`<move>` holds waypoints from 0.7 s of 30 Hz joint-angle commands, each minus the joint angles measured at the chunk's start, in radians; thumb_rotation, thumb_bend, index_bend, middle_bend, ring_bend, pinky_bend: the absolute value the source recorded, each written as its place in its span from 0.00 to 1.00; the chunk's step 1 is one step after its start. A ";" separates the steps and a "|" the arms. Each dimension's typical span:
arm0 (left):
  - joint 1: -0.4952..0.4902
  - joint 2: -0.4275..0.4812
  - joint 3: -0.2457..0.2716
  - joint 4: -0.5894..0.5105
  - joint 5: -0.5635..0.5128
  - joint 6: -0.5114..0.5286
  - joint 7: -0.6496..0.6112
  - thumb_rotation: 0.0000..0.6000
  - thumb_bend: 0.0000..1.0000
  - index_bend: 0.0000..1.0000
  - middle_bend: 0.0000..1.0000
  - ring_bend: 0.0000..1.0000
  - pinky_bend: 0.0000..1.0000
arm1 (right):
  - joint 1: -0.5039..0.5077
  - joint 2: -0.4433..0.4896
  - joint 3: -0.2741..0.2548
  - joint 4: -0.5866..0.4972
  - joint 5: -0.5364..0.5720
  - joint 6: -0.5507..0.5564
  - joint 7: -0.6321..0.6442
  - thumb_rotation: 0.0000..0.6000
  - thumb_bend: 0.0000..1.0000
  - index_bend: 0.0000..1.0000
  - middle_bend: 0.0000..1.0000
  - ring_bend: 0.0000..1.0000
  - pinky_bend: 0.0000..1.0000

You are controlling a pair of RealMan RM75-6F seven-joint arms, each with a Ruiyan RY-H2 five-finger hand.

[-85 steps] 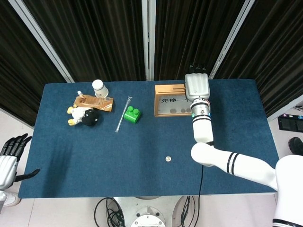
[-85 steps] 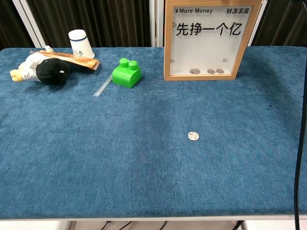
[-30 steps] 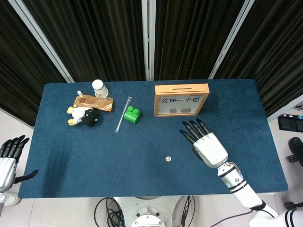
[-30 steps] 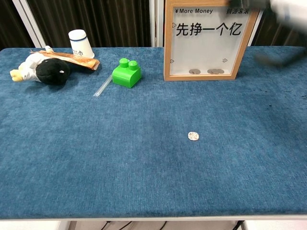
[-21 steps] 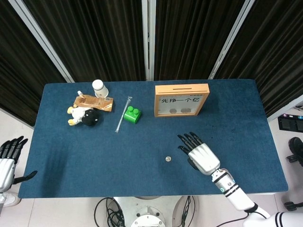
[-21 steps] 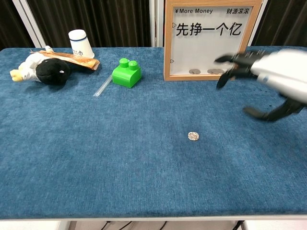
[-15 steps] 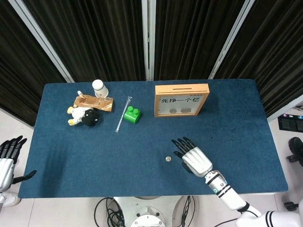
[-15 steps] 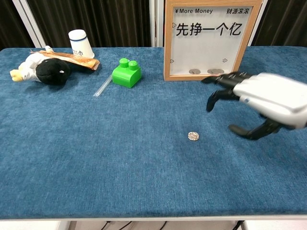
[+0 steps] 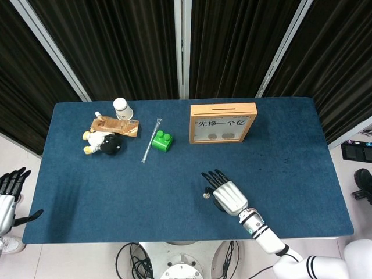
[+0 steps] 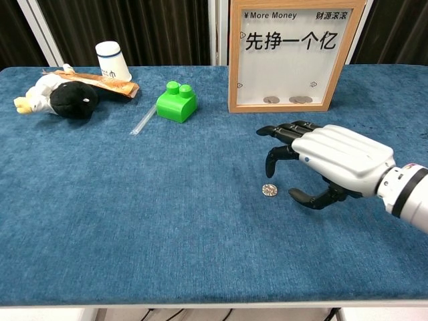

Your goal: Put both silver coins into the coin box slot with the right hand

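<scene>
Right hand [image 10: 334, 160] now low over the blue table [image 10: 134, 221], lower right of chest view; half a second ago it sat higher and further right, so it has come in toward the silver coin [image 10: 269, 190]. Fingers [image 10: 275, 156] spread and curled downward, thumb below, nothing held. Fingertips hang just above and right of the coin; can't tell if any touch it, chest view shows a small gap. Coin lies flat on the cloth, centre-right of chest view, same spot as in all earlier frames. In head view the same hand [image 9: 228, 195] is lower centre, coin [image 9: 205, 195] just left of its fingers.

Left hand [image 9: 7, 195] at far lower left edge of head view, off the table, fingers apart, empty; barely changed.

Further back: coin box [image 10: 294, 53], wooden frame with clear front, upright at top centre-right of chest view, coins already lying on its floor. Slot along its top edge shows in head view. Nothing between hand and box.

Left of the box: green block [image 10: 176, 101], clear straw [image 10: 143, 120] lying diagonal just beside it. Upper left: black-and-white plush toy [image 10: 59, 95], orange packet [image 10: 93, 80] lying against it, white cup [image 10: 112, 60] upright behind. All unmoved
</scene>
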 commanded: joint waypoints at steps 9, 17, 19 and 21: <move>0.001 -0.002 -0.002 0.011 -0.002 -0.001 -0.012 1.00 0.08 0.06 0.01 0.00 0.00 | -0.004 -0.044 0.018 0.049 0.008 -0.031 0.009 1.00 0.37 0.41 0.04 0.00 0.00; 0.000 -0.005 -0.003 0.017 -0.003 -0.006 -0.017 1.00 0.08 0.06 0.01 0.00 0.00 | -0.009 -0.055 0.026 0.066 0.006 -0.040 0.015 1.00 0.37 0.42 0.04 0.00 0.00; 0.000 -0.005 -0.003 0.018 -0.003 -0.005 -0.018 1.00 0.08 0.06 0.01 0.00 0.00 | -0.009 -0.056 0.029 0.068 0.006 -0.043 0.015 1.00 0.37 0.42 0.04 0.00 0.00; 0.001 -0.005 -0.004 0.019 -0.004 -0.005 -0.020 1.00 0.08 0.06 0.01 0.00 0.00 | -0.009 -0.056 0.031 0.069 0.008 -0.047 0.014 1.00 0.37 0.42 0.04 0.00 0.00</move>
